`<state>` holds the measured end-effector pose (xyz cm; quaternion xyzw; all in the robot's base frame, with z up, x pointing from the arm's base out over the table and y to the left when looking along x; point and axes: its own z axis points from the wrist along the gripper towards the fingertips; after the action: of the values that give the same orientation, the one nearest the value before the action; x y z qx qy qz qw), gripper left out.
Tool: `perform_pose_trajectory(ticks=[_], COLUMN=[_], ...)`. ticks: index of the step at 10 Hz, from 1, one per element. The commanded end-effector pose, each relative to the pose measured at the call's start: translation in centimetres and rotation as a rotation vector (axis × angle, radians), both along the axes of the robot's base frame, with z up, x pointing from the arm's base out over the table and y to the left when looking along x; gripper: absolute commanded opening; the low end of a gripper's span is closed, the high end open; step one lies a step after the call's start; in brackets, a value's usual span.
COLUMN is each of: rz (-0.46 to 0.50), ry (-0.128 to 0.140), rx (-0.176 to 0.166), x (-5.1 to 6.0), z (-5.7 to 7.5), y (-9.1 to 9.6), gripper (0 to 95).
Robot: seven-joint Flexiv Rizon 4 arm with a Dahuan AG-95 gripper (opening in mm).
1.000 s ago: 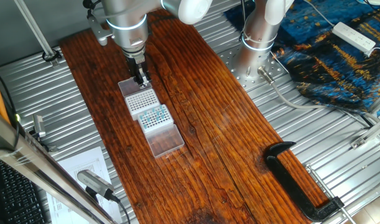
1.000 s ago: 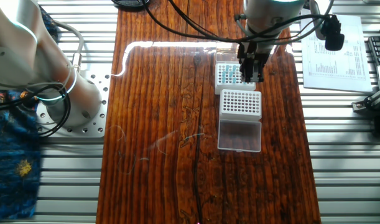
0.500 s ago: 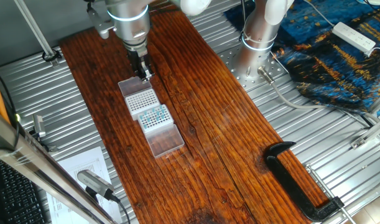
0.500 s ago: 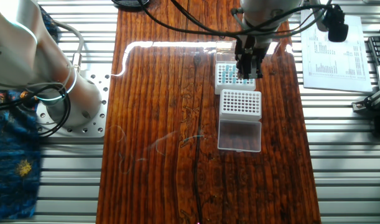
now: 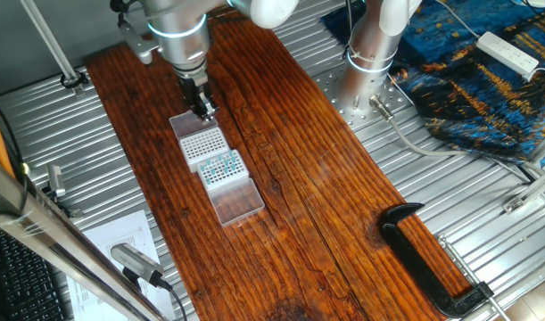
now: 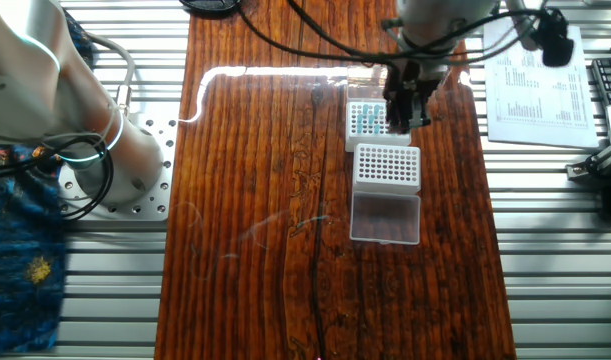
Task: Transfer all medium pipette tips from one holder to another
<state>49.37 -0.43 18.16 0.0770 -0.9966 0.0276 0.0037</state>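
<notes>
The wooden surface [image 5: 326, 178] carries a short row of boxes along the long edge away from the robot's base, toward one end. The arm [image 5: 178, 27] reaches down over that row. In the row sit a white rack [image 6: 387, 167] with empty holes, a tip rack [image 6: 363, 120] touching it, and a clear lid [image 6: 385, 218] at the other side of the white rack. The fingers [image 6: 405, 112] hang above the row, narrow and dark. I cannot tell whether they are closed empty or clamped on a tip. The step in hand looks like a single pick or place at one hole. To do it well, the arm should come straight down with the fingers vertical and centred on one hole, and any lift should be equally straight so the neighbouring tips are not dragged. The tips [image 5: 221, 166] show as a grid of bluish dots in their rack. In one fixed view they lie nearer the camera than the fingers [image 5: 202, 109], beyond the white rack [image 5: 203, 143]. In the other fixed view the fingers stand at the tip rack's edge nearest the surface's long edge, so the two views do not settle which hole lies beneath them.
</notes>
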Motion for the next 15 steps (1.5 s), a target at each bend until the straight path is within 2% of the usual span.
perform_pose_trajectory(ticks=[1, 2, 3, 5, 6, 8, 9, 10, 11, 13, 15], rz=[0.063, 0.031, 0.073, 0.082, 0.118, 0.166, 0.198, 0.213, 0.236, 0.27, 0.299], ry=[0.012, 0.012, -0.002, 0.008, 0.005, 0.001, -0.008, -0.004, 0.006, 0.006, 0.013], rx=[-0.053, -0.051, -0.047, -0.002, 0.008, 0.018, 0.066, 0.077, 0.072, 0.071, 0.069], x=[0.4, 0.4, 0.4, 1.5, 2.1, 2.3, 2.2, 2.3, 2.6, 3.2, 4.8], z=[0.0, -0.1, -0.1, 0.2, 0.3, -0.2, -0.8, -0.8, -0.9, -1.5, -2.4], y=[0.1, 0.2, 0.2, 0.6, 1.2, 2.3, 3.1, 3.3, 3.7, 3.9, 4.2], gripper=[0.0, 0.0, 0.0, 0.0, 0.0, 0.0, 0.0, 0.0, 0.0, 0.0, 0.0])
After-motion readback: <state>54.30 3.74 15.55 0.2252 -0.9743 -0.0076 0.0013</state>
